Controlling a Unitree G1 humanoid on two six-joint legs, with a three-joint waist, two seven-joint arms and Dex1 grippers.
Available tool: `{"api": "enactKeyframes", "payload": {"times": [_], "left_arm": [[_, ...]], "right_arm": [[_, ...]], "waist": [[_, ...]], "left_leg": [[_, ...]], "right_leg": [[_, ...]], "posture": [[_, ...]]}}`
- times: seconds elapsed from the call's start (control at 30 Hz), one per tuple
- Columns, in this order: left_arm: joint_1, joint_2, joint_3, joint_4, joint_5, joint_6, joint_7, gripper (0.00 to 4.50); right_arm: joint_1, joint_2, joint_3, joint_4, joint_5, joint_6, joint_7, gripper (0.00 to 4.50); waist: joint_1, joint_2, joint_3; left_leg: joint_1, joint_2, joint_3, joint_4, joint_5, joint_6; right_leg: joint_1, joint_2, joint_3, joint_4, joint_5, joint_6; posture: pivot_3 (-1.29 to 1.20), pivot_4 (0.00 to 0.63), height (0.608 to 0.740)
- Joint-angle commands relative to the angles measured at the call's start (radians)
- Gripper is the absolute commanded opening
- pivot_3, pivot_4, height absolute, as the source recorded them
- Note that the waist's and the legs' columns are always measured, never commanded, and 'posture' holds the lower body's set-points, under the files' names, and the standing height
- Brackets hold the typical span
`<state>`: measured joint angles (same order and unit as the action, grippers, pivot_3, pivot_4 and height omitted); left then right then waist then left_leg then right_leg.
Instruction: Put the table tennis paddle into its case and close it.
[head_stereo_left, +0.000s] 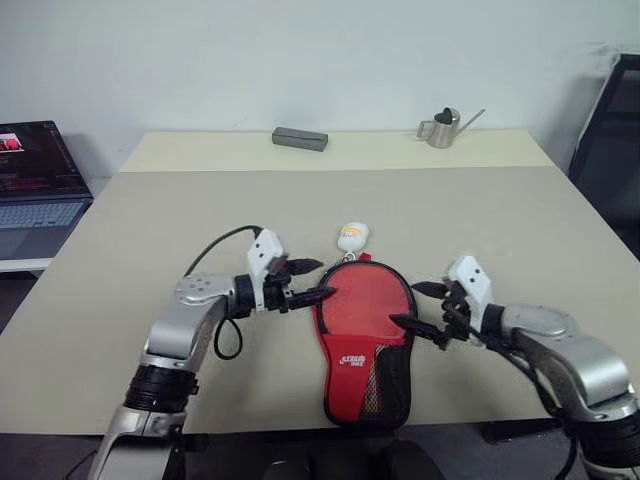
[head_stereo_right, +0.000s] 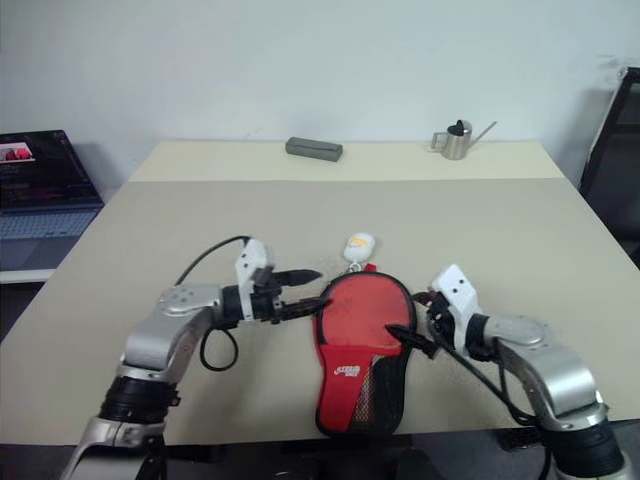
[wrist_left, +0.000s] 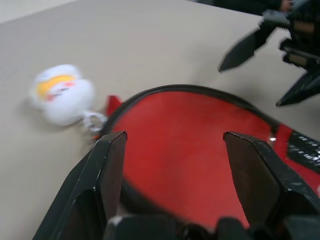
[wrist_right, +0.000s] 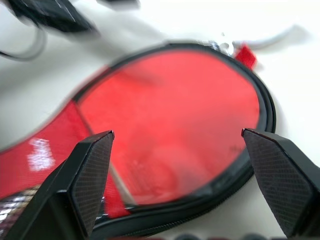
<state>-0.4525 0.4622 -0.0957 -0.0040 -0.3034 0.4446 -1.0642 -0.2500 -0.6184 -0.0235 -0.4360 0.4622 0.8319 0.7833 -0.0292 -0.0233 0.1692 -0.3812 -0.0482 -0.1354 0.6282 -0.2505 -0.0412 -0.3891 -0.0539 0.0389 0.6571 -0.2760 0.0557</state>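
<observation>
Case (head_stereo_left: 362, 340) lies flat between both grippers, red face up; paddle presumably inside, not visible. Left gripper (head_stereo_left: 312, 281) and right gripper (head_stereo_left: 418, 306) flank its round end, jaws apart, empty, likely positioned for zipping.

The paddle itself cannot be made out: the case (head_stereo_left: 362, 340) lies flat and red, and whether its zip is fully shut cannot be told. The plush charm (wrist_left: 62, 94) is blurred in the left wrist view, its face unreadable. The white logo (wrist_right: 40, 153) on the case is a smear in the right wrist view. At the left picture edge a laptop (head_stereo_left: 35, 190) is cut off, its screen text too small to read.
</observation>
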Motion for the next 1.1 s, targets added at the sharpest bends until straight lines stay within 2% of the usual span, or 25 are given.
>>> {"api": "enactKeyframes", "payload": {"times": [0.03, 0.17, 0.33, 0.47, 0.67, 0.93, 1.07, 1.1], "left_arm": [[-0.026, -0.010, -0.051, -0.042, 0.000, -0.043, -0.029, 3.34], [-0.036, -0.017, -0.098, -0.033, 0.006, -0.052, -0.041, 3.34], [-0.041, -0.033, -0.126, -0.023, 0.003, -0.058, -0.046, 3.34], [-0.047, -0.067, -0.185, 0.005, 0.025, -0.089, -0.063, 3.34], [-0.070, -0.103, -0.245, 0.156, 0.118, -0.186, -0.035, 3.34], [-0.083, -0.156, -0.273, 0.292, 0.201, -0.290, 0.005, 3.34], [-0.076, -0.167, -0.280, 0.307, 0.211, -0.288, 0.002, 3.34], [-0.068, -0.168, -0.278, 0.303, 0.200, -0.272, -0.008, 3.34]], "right_arm": [[-0.039, -0.053, -0.092, 0.002, 0.046, -0.017, 0.030, 4.50], [-0.053, -0.124, -0.151, 0.019, 0.090, -0.006, 0.072, 4.50], [-0.054, -0.159, -0.160, 0.025, 0.103, -0.019, 0.082, 4.50], [-0.054, -0.142, -0.137, 0.017, 0.107, -0.022, 0.068, 4.50], [-0.079, -0.120, -0.099, 0.022, 0.098, -0.034, 0.043, 4.50], [-0.104, -0.111, -0.083, 0.037, 0.089, -0.048, 0.024, 4.50], [-0.162, -0.085, -0.052, 0.066, 0.082, -0.044, -0.002, 4.50], [-0.219, -0.060, -0.032, 0.110, 0.069, -0.038, -0.021, 4.50]], "waist": [[0.000, -0.001, 0.001], [0.001, -0.001, 0.004], [0.000, -0.002, 0.005], [0.002, -0.002, 0.005], [0.001, -0.002, 0.005], [0.005, -0.002, 0.005], [0.005, -0.001, 0.004], [0.004, -0.001, 0.004]], "left_leg": [[0.000, 0.000, 0.000, 0.000, 0.000, 0.000], [0.000, 0.000, 0.000, 0.000, 0.000, 0.000], [0.000, 0.000, 0.001, 0.000, 0.000, 0.000], [-0.001, 0.000, 0.001, 0.000, 0.000, 0.000], [0.000, 0.000, 0.001, 0.001, 0.000, 0.000], [0.000, -0.001, 0.001, 0.001, 0.000, 0.001], [0.001, -0.001, 0.001, 0.002, 0.000, 0.001], [0.001, -0.001, 0.001, 0.002, 0.000, 0.001]], "right_leg": [[0.000, 0.000, 0.000, 0.000, 0.000, 0.000], [0.000, 0.000, 0.000, 0.000, 0.000, 0.000], [0.000, 0.000, 0.000, 0.000, 0.000, 0.000], [0.000, 0.000, 0.000, 0.000, 0.000, 0.000], [0.000, 0.000, 0.000, 0.000, 0.000, 0.000], [0.001, 0.000, 0.000, 0.000, 0.000, 0.000], [0.001, 0.000, 0.000, 0.001, 0.000, 0.000], [0.001, 0.000, 0.000, 0.001, 0.000, 0.000]], "posture": [[0.00, 0.150, 0.740], [0.00, 0.150, 0.740], [0.00, 0.150, 0.740], [0.00, 0.150, 0.740], [0.00, 0.150, 0.740], [0.00, 0.150, 0.740], [0.00, 0.150, 0.740], [0.00, 0.150, 0.740]]}}
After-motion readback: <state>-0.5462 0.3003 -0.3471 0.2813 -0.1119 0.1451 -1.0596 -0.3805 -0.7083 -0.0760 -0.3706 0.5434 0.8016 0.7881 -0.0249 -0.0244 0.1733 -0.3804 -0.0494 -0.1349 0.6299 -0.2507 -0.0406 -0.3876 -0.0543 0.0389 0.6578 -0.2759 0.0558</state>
